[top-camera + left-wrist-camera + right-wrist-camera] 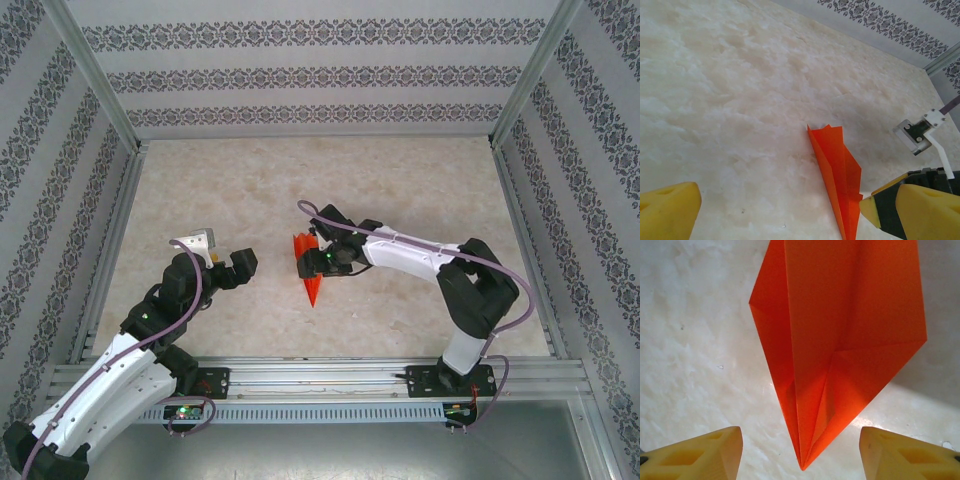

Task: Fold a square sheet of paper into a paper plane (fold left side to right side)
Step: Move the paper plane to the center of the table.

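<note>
Now | paper plane [311, 275] lies mid table [400, 190], long axis far-to-near, nose toward the near edge | right gripper [800, 440] open over it (no grip), clearly nearer | left gripper [780, 200] wide open, plane to its right

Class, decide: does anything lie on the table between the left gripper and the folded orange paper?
Nothing visible does. Only bare table separates the left gripper from the paper plane.
</note>
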Robot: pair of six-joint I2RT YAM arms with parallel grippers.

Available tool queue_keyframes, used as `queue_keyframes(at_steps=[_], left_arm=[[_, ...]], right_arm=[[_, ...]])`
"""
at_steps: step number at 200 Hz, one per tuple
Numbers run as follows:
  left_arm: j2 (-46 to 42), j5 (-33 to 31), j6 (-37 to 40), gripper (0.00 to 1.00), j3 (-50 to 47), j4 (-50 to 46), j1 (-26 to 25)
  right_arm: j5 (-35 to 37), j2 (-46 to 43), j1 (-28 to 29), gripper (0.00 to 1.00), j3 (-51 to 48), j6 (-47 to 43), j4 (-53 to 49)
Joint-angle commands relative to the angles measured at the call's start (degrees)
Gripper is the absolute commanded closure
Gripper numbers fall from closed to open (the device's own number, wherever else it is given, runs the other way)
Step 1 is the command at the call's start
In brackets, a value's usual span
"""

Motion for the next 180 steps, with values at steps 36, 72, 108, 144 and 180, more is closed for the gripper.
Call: queue_keyframes(at_steps=[36, 72, 108, 144, 180], left_arm=[[-0.86, -1.18, 1.95, 0.00, -0.63, -1.89, 1.08], [-0.96, -1.36, 2.31, 0.00, -0.45, -2.24, 1.15], [-0.96, -1.44, 2.48, 0.00, -0.46, -2.41, 1.24], [-0.96, -1.53, 2.59, 0.00, -0.40, -2.48, 1.22], [-0.96, -1.45, 2.57, 0.00, -0.41, -2.46, 1.30]], right_arm=[[1.83, 3.76, 0.97, 0.37, 4.51, 0.70, -3.21], [2.03, 5.53, 1.06, 0.40, 5.90, 0.70, -3.82], [2.09, 7.05, 1.15, 0.45, 6.51, 0.79, -4.37], [2.37, 8.04, 1.23, 0.54, 6.95, 0.70, -4.98], [2.61, 9.04, 1.58, 0.62, 7.52, 0.76, -5.49]])
